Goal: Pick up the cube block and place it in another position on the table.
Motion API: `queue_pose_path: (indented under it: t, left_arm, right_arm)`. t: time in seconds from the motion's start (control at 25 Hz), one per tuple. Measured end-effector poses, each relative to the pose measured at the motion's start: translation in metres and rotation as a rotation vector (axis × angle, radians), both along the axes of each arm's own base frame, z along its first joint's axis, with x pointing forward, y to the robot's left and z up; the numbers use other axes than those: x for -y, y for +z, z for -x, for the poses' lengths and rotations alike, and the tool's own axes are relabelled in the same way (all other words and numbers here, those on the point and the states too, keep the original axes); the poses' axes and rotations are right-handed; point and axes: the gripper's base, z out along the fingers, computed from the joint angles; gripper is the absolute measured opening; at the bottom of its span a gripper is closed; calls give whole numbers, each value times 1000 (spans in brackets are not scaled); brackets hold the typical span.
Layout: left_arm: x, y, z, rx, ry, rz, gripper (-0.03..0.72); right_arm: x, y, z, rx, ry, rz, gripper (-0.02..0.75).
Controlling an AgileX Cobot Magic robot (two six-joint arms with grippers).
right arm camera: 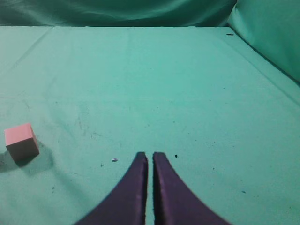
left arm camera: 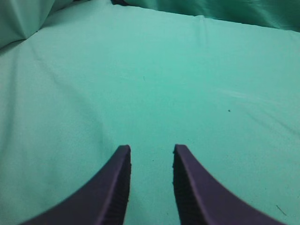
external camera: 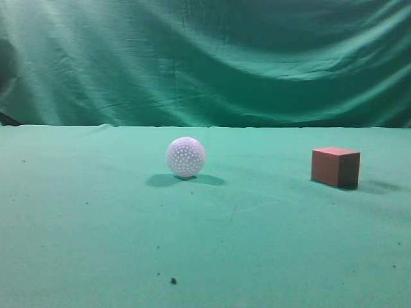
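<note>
The reddish-brown cube block rests on the green table at the right of the exterior view. It also shows at the left edge of the right wrist view, well to the left of my right gripper, which is shut and empty above bare cloth. My left gripper is open and empty over bare cloth, with no cube in its view. Neither gripper shows in the exterior view.
A white dimpled ball sits near the middle of the table, left of the cube. A green draped backdrop closes the far edge. Small dark specks dot the cloth.
</note>
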Motion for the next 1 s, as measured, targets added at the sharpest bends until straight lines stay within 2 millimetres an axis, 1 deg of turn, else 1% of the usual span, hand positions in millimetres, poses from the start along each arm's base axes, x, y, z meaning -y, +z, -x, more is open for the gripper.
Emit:
queue_pose_path:
  t: [0.08, 0.16, 0.24, 0.32, 0.4, 0.44, 0.52, 0.6, 0.68, 0.8, 0.92, 1.0]
  left_arm:
    - [0, 0, 0, 0, 0, 0, 262]
    - [0, 0, 0, 0, 0, 0, 262]
    - [0, 0, 0, 0, 0, 0, 262]
    - [0, 0, 0, 0, 0, 0, 262]
    - [0, 0, 0, 0, 0, 0, 262]
    - [0, 0, 0, 0, 0, 0, 262]
    - [0, 0, 0, 0, 0, 0, 262]
    - [0, 0, 0, 0, 0, 0, 262]
    - [0, 0, 0, 0, 0, 0, 262]
    - [0, 0, 0, 0, 0, 0, 262]
    - [0, 0, 0, 0, 0, 0, 262]
    - [0, 0, 0, 0, 0, 0, 262]
  right_arm:
    - [0, 1, 0, 11, -1, 2, 0]
    - [0, 8, -2, 93, -12, -40, 0]
    - [1, 21, -4, 240, -41, -132, 0]
    - [6, 38, -4, 430, -87, -174, 0]
    - [9, 48, -2, 515, -108, -193, 0]
    - [8, 53, -1, 514, -100, -196, 0]
    - [5, 73, 3, 503, -69, -195, 0]
    - [1, 91, 4, 435, -35, -191, 0]
    - [-2, 104, -2, 327, -9, -190, 0]
    - [-5, 106, -15, 145, 15, -192, 0]
    - [-7, 98, -28, -19, 39, -163, 0]
    - [-11, 96, -34, -132, 95, -110, 0]
